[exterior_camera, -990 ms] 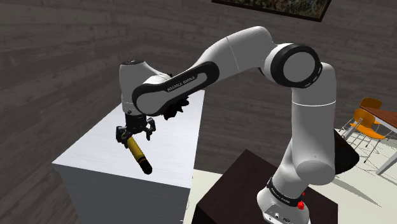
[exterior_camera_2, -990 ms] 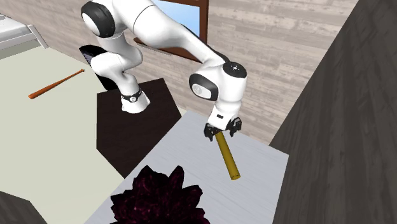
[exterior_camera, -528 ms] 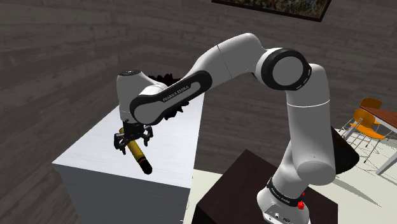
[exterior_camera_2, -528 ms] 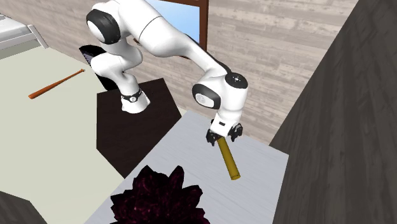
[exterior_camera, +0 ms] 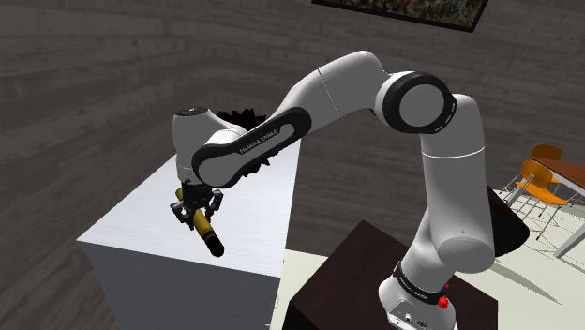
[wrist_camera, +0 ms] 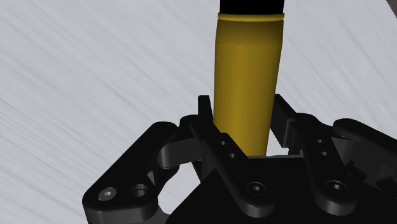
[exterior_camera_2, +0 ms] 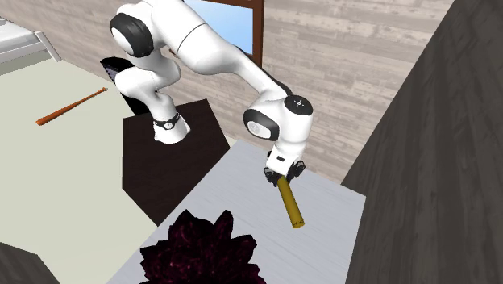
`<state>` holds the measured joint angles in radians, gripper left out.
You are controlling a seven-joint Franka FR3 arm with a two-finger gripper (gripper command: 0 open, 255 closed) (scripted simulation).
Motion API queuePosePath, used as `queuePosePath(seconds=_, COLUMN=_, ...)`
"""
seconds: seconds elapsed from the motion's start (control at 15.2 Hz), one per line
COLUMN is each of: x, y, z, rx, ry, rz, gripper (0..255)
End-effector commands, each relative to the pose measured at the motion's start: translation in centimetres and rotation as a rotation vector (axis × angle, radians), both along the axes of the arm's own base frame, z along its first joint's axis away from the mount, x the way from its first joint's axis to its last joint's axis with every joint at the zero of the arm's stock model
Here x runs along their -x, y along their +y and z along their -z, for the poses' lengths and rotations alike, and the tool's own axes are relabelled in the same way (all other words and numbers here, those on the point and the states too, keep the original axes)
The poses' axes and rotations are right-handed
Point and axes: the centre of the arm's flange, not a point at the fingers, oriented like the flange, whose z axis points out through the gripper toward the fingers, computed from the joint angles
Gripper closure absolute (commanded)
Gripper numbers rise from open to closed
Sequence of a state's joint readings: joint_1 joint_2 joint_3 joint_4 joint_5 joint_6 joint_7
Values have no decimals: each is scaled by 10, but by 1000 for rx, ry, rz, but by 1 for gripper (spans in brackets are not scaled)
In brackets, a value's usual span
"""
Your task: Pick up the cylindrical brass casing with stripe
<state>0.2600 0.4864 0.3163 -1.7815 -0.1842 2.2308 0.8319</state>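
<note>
So, pincer (exterior_camera: 195, 204) sits lower than a second ago, fingers squeezed in onto yellow casing (exterior_camera: 208, 234); casing same spot on tabletop (exterior_camera: 141, 223).

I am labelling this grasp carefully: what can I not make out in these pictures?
The casing: its far end, wrist view, cut off by the picture's edge.
The dark plant: its lower part, second exterior view, cut off by the edge.
The framed picture: shoulder view, mostly cut off by the edge.

The casing (exterior_camera_2: 290, 206) lies slanted between the jaws over the tabletop (exterior_camera_2: 242, 194). A plant (exterior_camera_2: 201, 250) stands at one end; the stand (exterior_camera_2: 157, 169) sits beside the tabletop.
</note>
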Motion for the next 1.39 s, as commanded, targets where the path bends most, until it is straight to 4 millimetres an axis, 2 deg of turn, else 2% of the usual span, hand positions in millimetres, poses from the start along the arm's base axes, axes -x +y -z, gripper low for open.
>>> queuePosePath(seconds=0.0, x=0, y=0, z=0, rx=0, ry=0, rz=0, gripper=255)
queuePosePath(seconds=0.2, x=1, y=0, z=0, rx=0, ry=0, rz=0, gripper=255)
queuePosePath(seconds=1.19, x=1, y=0, z=-80, rx=0, ry=0, rz=0, gripper=255)
queuePosePath(seconds=1.32, x=1, y=0, z=-80, rx=0, ry=0, rz=0, gripper=255)
